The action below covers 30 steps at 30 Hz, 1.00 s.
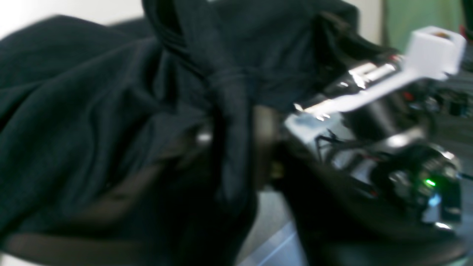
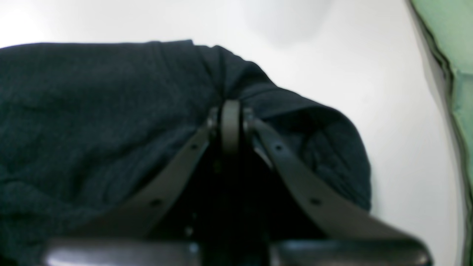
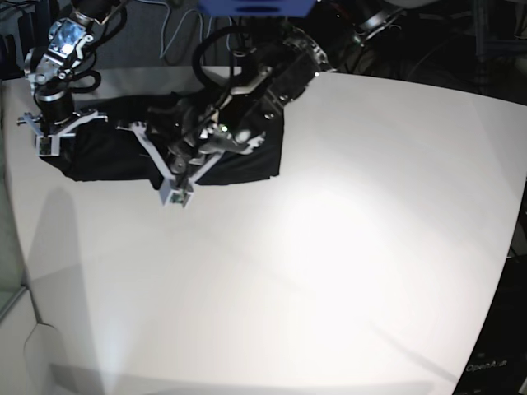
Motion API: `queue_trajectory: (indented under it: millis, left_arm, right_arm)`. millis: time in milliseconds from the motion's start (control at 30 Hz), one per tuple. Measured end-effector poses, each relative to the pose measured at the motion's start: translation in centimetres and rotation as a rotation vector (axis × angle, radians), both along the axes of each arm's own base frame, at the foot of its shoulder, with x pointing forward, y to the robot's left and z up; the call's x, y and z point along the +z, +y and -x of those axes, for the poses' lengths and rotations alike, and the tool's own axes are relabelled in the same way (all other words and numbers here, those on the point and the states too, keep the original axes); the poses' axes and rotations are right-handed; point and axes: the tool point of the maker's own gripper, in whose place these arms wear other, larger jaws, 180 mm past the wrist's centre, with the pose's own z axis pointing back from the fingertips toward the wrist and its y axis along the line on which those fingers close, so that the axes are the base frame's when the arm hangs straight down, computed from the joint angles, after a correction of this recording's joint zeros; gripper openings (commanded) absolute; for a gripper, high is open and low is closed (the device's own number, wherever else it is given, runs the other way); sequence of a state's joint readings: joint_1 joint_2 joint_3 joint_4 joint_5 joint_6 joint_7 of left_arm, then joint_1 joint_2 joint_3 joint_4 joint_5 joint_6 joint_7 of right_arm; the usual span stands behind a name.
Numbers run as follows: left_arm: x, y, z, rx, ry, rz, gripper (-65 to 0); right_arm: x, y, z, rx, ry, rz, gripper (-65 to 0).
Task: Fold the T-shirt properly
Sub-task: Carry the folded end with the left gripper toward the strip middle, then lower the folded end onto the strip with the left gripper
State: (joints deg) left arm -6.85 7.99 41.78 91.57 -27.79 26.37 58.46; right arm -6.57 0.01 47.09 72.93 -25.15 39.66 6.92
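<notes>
**Black shirt bunched at the table's far left corner, both tools on it**

Fabric fills most of both wrist views. The T-shirt (image 3: 123,148) lies in a dark, crumpled heap at the far left of the white table (image 3: 329,247) as the base view shows it, with both arms over it.

The right tool (image 2: 231,123) has its two dark fingers (image 2: 281,155) brought together at the tips, pinching a gathered ridge of the shirt; the cloth puckers just above the pinch point and spreads out to either side. Beyond it the table is bare white, with a green surface (image 2: 443,33) at the edge.

The left tool (image 1: 236,147) is buried in folds of the black fabric in a blurred wrist view. Cloth drapes across it, so I cannot tell how wide it stands or whether it grips anything. The other arm's metal and white parts (image 1: 377,85) show just beside it.

No brand, label or readable writing appears on the shirt.
</notes>
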Motion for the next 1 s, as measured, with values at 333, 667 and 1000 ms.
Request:
queue_trajectory:
  millis: [333,667,1000]
  left_arm:
    - [0.2,-0.1,0.0,0.002,0.003,0.012,-31.8]
    - [-0.7,1.4,-0.4,0.013,-0.004,-0.022,-31.8]
    - [-3.2,7.6,-3.4,0.127,-0.001,-0.119,-31.8]
  right_arm:
    - [0.0,0.0,0.0,0.000,0.000,0.000,-65.0]
    - [0.0,0.0,0.0,0.000,0.000,0.000,-65.0]
    - [0.0,-0.1,0.0,-0.001,0.005,0.002,-65.0]
